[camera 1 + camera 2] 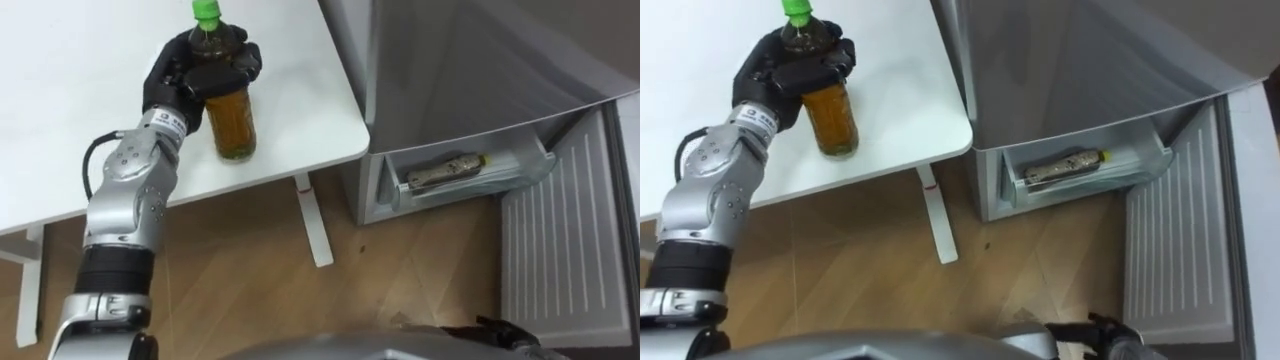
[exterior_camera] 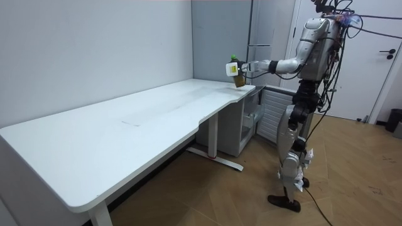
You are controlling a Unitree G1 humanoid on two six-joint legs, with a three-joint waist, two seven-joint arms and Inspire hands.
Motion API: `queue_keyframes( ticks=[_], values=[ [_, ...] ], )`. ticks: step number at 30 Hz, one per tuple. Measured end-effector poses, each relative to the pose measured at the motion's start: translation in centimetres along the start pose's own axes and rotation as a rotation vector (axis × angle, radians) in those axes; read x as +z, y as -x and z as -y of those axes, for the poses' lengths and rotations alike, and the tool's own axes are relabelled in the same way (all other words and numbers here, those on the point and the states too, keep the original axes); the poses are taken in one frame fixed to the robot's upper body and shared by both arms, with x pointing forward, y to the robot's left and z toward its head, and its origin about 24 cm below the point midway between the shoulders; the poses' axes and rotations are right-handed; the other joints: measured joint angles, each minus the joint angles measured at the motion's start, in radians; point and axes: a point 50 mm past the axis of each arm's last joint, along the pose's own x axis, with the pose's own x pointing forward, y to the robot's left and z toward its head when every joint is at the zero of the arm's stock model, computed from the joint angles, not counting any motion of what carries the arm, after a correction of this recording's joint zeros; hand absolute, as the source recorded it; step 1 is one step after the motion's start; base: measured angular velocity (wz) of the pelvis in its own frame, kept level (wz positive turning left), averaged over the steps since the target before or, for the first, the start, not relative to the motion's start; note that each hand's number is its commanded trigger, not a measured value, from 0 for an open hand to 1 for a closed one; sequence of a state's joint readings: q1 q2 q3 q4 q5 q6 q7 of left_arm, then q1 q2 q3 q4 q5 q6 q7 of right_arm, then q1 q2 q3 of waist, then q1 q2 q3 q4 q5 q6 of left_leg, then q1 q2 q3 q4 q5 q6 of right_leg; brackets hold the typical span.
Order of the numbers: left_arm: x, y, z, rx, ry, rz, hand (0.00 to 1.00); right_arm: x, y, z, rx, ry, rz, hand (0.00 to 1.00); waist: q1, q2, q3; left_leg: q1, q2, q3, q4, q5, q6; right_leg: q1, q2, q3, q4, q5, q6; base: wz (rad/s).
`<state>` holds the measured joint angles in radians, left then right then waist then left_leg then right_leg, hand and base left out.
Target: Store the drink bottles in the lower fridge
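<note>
The long white table (image 1: 60, 120) fills the left, the grey fridge (image 1: 450, 70) the right, its lower door (image 1: 565, 250) swung open. In the pulled-out lower drawer (image 1: 385, 195) one drink bottle (image 1: 445, 171) lies on its side. A green-capped tea bottle (image 1: 232, 120) is upright at the table's right corner, the left hand (image 1: 185, 75) curled round its shoulder.

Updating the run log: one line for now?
left hand: shut on tea bottle at table corner | lower fridge drawer: open, second bottle inside
</note>
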<state>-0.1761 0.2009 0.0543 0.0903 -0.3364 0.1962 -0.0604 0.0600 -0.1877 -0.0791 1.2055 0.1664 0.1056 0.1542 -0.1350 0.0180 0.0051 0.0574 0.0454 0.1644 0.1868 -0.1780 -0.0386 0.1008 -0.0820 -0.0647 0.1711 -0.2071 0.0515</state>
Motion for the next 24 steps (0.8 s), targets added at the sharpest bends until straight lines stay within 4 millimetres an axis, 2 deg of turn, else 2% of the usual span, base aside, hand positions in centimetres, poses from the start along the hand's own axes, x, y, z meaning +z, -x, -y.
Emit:
queue_keyframes(
  ticks=[1,4,8,9,11,13,18,20,24],
  values=[
    [0.9,0.1,0.6,-0.016,-0.001,0.042,1.00,0.2,0.0,-0.2,0.007,0.029,0.004,0.00,0.012,-0.001,0.0008,-0.005,0.000,-0.002,0.000,0.000,0.000,-0.002,0.000,-0.004,0.001,0.000,0.000,0.07],
    [1.8,0.3,1.9,-0.048,0.034,0.115,1.00,1.3,0.0,-0.5,0.011,0.185,0.028,0.00,0.056,-0.002,0.0010,-0.004,0.000,-0.001,0.001,0.000,0.000,-0.005,0.000,-0.003,0.003,0.000,0.000,0.00],
    [0.9,1.3,2.9,-0.079,0.046,0.095,1.00,3.3,0.0,-2.0,0.065,0.295,0.096,0.00,0.084,-0.008,0.0041,-0.005,0.000,-0.002,0.001,0.000,0.000,-0.006,0.000,-0.004,0.003,0.000,0.000,0.00],
    [0.4,1.5,3.3,-0.094,0.046,0.079,1.00,4.0,0.1,-3.0,0.106,0.338,0.130,0.00,0.091,-0.012,0.0043,-0.007,0.000,-0.004,0.002,0.000,0.000,-0.006,0.000,-0.005,0.003,0.000,0.000,0.04],
    [-0.2,1.7,3.8,-0.121,0.043,0.056,1.00,5.1,0.3,-5.0,0.181,0.379,0.186,0.00,0.095,-0.022,0.0038,-0.009,0.000,-0.006,0.002,0.000,0.000,-0.006,0.000,-0.009,0.002,0.000,0.000,0.07],
    [-0.7,1.9,4.8,-0.167,0.040,0.036,1.00,5.7,0.6,-7.0,0.262,0.426,0.225,0.00,0.115,-0.034,-0.0002,-0.013,-0.001,-0.016,0.004,0.000,0.000,-0.002,-0.001,-0.020,0.000,0.000,0.000,0.12],
    [-0.8,2.1,6.3,-0.250,0.068,0.030,1.00,6.0,0.9,-9.4,0.370,0.512,0.224,0.00,0.134,-0.036,-0.0026,-0.027,-0.003,-0.045,0.019,0.000,0.000,0.003,-0.003,-0.049,0.001,0.000,0.000,0.18],
    [-0.9,2.2,7.0,-0.283,0.090,0.028,1.00,6.8,1.4,-10.2,0.423,0.548,0.257,0.00,0.146,-0.034,-0.0027,-0.028,-0.003,-0.045,0.019,0.001,0.000,0.003,-0.003,-0.050,0.002,0.000,0.000,0.00],
    [-1.3,2.8,7.6,-0.334,0.156,0.014,1.00,8.5,2.5,-11.8,0.511,0.580,0.338,0.00,0.142,-0.035,-0.0024,-0.027,-0.004,-0.054,0.021,0.000,0.000,0.012,-0.004,-0.067,0.004,0.000,0.000,0.06]
  ],
)
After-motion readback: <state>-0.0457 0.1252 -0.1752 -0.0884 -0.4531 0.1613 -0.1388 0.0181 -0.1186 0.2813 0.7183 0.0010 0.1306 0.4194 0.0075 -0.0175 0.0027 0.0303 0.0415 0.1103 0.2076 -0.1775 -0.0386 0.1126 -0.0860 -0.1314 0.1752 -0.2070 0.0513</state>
